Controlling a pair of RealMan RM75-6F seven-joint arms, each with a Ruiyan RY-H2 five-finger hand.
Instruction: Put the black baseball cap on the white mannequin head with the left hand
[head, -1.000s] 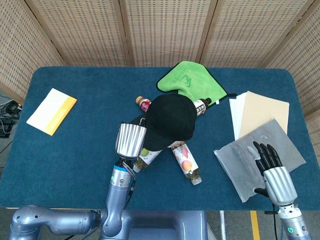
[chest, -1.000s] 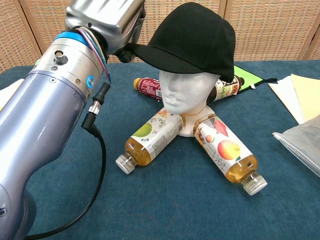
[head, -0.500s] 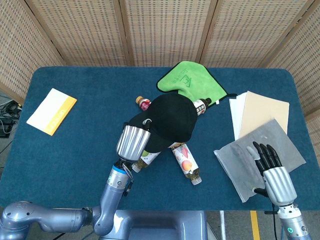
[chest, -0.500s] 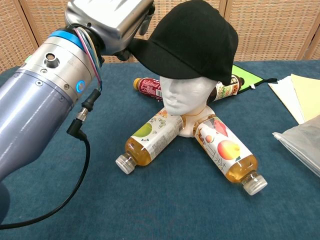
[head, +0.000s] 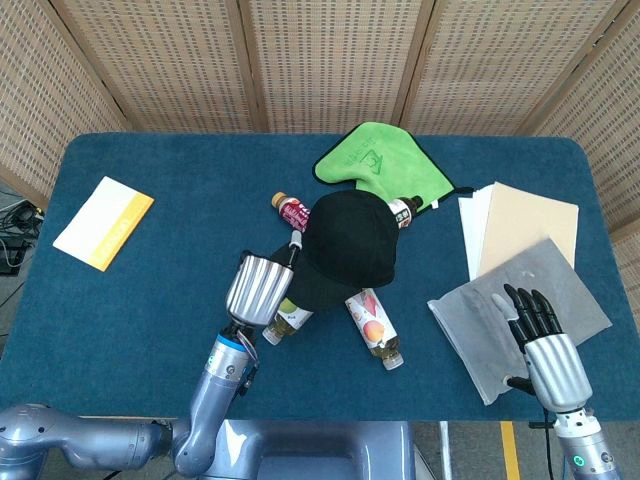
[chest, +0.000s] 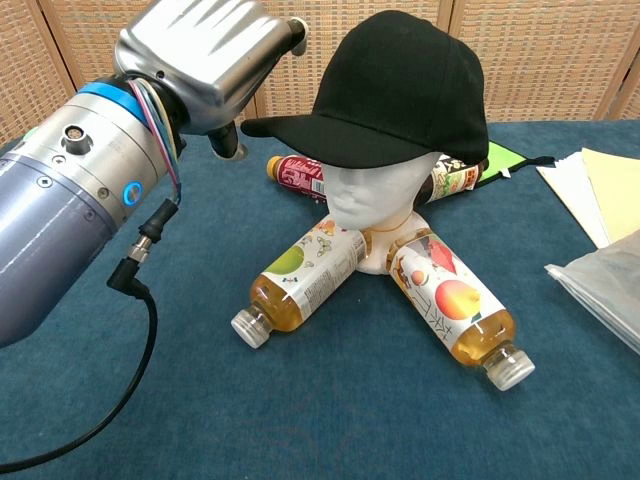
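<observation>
The black baseball cap (head: 345, 245) (chest: 400, 85) sits level on the white mannequin head (chest: 372, 195), its brim pointing to the left in the chest view. From above, the cap hides the head. My left hand (head: 260, 285) (chest: 200, 55) hovers at the brim's tip with its fingers spread: one finger stands well above the brim and the thumb (chest: 228, 145) hangs just beside and below the tip, with no grip visible. My right hand (head: 540, 335) hovers open over a grey plastic bag (head: 555, 265) at the right.
Several drink bottles lie around the mannequin's base: a green-label one (chest: 300, 275), a peach-label one (chest: 455, 300) and a red-label one (chest: 295, 175). A green cloth (head: 375, 160) lies behind, paper sheets (head: 525, 225) at the right and a yellow envelope (head: 103, 222) at the far left.
The cap has come down from a tilted hold onto the head and now sits level. My left hand has opened and its fingers have come off the brim.
</observation>
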